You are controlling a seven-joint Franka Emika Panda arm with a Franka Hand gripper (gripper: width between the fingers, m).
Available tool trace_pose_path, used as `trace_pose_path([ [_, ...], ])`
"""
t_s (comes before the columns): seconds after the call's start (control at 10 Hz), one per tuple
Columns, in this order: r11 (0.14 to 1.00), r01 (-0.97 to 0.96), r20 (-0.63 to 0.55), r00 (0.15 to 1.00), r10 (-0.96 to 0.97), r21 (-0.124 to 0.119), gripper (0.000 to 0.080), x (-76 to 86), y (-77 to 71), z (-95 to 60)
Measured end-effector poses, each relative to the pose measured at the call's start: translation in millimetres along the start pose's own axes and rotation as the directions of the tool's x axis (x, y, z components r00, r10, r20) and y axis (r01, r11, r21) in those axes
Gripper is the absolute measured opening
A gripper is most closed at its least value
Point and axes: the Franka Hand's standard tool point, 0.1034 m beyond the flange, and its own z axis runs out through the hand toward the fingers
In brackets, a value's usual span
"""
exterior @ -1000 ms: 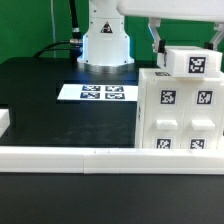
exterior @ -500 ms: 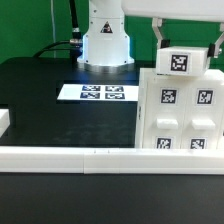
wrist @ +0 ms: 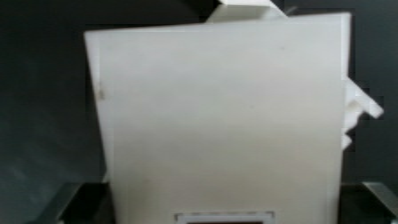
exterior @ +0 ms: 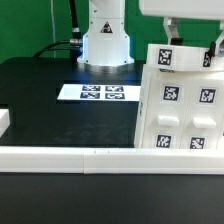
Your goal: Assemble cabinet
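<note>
The cabinet body [exterior: 180, 115] is a large white box with several square tags on its face, standing at the exterior view's right behind the rail. My gripper [exterior: 190, 47] hangs over its top and is shut on a small white tagged panel [exterior: 185, 57], a finger on each side of it. The panel sits tilted at the body's upper edge; I cannot tell whether they touch. In the wrist view the white panel [wrist: 214, 120] fills most of the picture between my dark fingers [wrist: 64, 205], and the gripper [wrist: 217, 214] straddles it.
The marker board [exterior: 93, 92] lies flat on the black table in front of the robot base [exterior: 105, 35]. A long low white rail [exterior: 90, 157] runs along the table's near side, with a short white end piece [exterior: 4, 122] at the exterior view's left.
My gripper has shifted a little at the same height with the small panel. The panel now sits tilted against the body's top.
</note>
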Motion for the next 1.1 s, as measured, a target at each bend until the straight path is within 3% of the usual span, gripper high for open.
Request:
trace_pose_path([
  [0.5,0.952,-0.305,0.043,0.952,0.304,0.02,0.0561,2.3,-2.3,0.1],
  [0.6,0.951,-0.309,0.044,0.95,0.308,0.019,0.0618,1.1,-2.8,0.3],
  [0.7,0.954,-0.3,0.045,0.953,0.299,0.019,0.0618,0.4,-2.9,0.8],
  [0.8,0.957,-0.288,0.048,0.957,0.287,0.021,0.0736,0.8,-2.8,0.8],
  [0.9,0.96,-0.278,0.054,0.959,0.277,0.024,0.0786,1.8,-2.8,0.6],
  [1.1,0.96,-0.277,0.065,0.96,0.274,0.035,0.0795,-0.6,-5.8,-4.7],
])
